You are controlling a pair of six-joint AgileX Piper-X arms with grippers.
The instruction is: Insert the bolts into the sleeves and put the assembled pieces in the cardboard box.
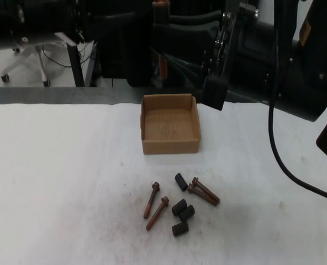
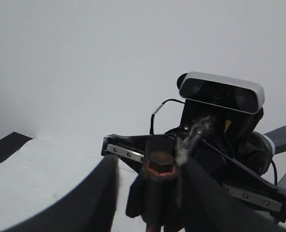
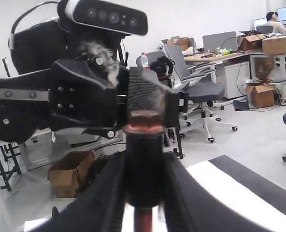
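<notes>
— Status?
— We find the right gripper point(image 3: 144, 169) closed on a sleeved bolt point(image 3: 144, 121), held high beyond the cardboard box point(image 1: 170, 146). Whether the left gripper point(image 2: 152, 186) grips it, we cannot tell.
— Handling?
— Rigid and smooth, in our judgement; we advise holding its sleeve point(image 3: 144, 150).

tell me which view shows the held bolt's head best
Right wrist view: the bolt head is close and unobstructed at the sleeve's end. Left wrist view shows the head smaller; high view, perhaps just an orange sliver.

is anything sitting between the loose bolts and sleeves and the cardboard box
Nothing visible does. Only bare bench lies between the bolts and sleeves and the cardboard box beyond them, whose top is open.
</notes>
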